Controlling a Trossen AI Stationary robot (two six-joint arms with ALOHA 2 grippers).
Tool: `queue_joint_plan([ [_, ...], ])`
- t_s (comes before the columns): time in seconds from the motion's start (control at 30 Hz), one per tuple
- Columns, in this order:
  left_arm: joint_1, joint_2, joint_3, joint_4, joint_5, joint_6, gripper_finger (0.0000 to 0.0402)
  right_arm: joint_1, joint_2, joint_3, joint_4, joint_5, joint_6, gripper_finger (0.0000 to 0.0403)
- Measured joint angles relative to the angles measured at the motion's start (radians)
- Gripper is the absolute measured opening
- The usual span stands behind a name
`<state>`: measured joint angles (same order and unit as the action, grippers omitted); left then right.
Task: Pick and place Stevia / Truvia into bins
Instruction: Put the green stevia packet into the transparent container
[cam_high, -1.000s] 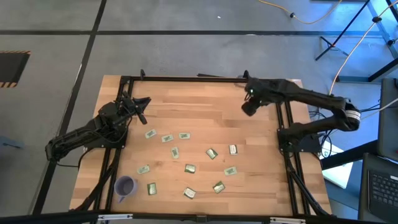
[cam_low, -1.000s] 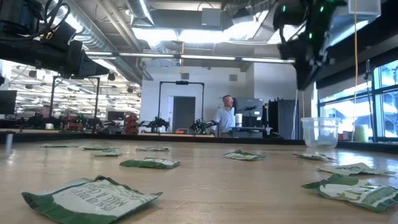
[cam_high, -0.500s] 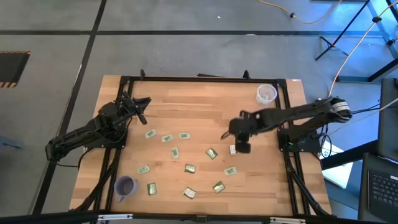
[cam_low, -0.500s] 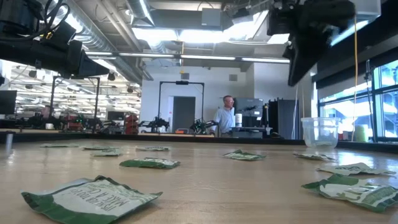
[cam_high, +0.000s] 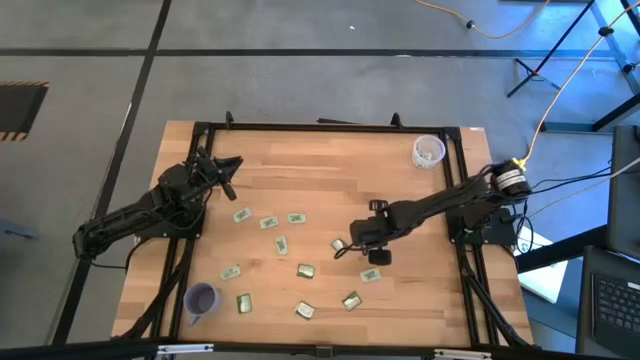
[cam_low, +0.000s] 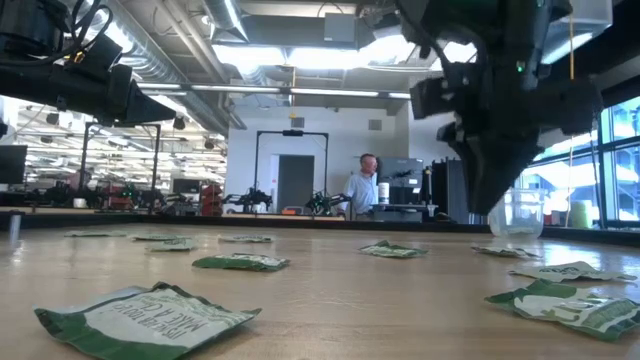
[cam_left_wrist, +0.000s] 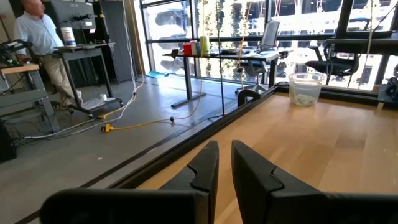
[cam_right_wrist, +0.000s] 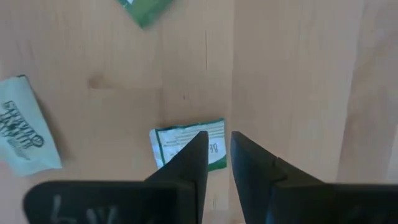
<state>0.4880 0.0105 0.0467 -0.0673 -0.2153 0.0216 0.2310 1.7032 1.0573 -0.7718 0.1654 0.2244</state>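
Observation:
Several pale green and white Stevia sachets (cam_high: 306, 270) lie flat and scattered on the wooden table. The translucent white bin (cam_high: 428, 151) stands at the far right corner. The purple bin (cam_high: 202, 298) stands near the front left. My right gripper (cam_right_wrist: 219, 144) points down over the middle of the table, just above one sachet (cam_right_wrist: 186, 144). Its fingers are open by a narrow gap with nothing between them. In the low view it (cam_low: 490, 195) hangs clear of the tabletop. My left gripper (cam_left_wrist: 224, 152) waits level at the table's left edge (cam_high: 230, 175), open by a narrow gap and empty.
More sachets lie close to the right gripper (cam_high: 350, 245), one toward the near side (cam_high: 370, 274) and one to the left (cam_high: 281, 243). A black frame (cam_high: 320, 127) runs along the table's far edge and sides. A person (cam_low: 362, 190) stands in the room far behind the table.
My right gripper has swung from above the white bin at the far right toward the table's middle, leftward and toward the near edge. It has sunk and rolled as it went, and now hangs over a sachet. The bin, covered before, shows again.

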Motion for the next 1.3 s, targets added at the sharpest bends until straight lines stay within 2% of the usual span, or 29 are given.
queue_joint_plan([
  [0.6,0.000,0.000,0.000,0.000,0.000,0.000,0.0040,0.000,0.003,-0.065,0.011,0.012,-0.020,0.0065],
  [0.97,0.000,0.000,0.000,0.000,0.000,0.000,0.0040,0.005,0.003,-0.065,0.035,0.010,-0.028,0.0144],
  [1.13,0.000,0.000,0.000,0.000,0.000,0.000,0.0040,0.010,0.003,-0.065,0.076,0.009,-0.047,0.0149],
  [1.3,0.000,0.000,0.000,0.000,0.000,0.000,0.0040,0.010,0.003,-0.065,0.096,0.009,-0.048,0.0134],
])
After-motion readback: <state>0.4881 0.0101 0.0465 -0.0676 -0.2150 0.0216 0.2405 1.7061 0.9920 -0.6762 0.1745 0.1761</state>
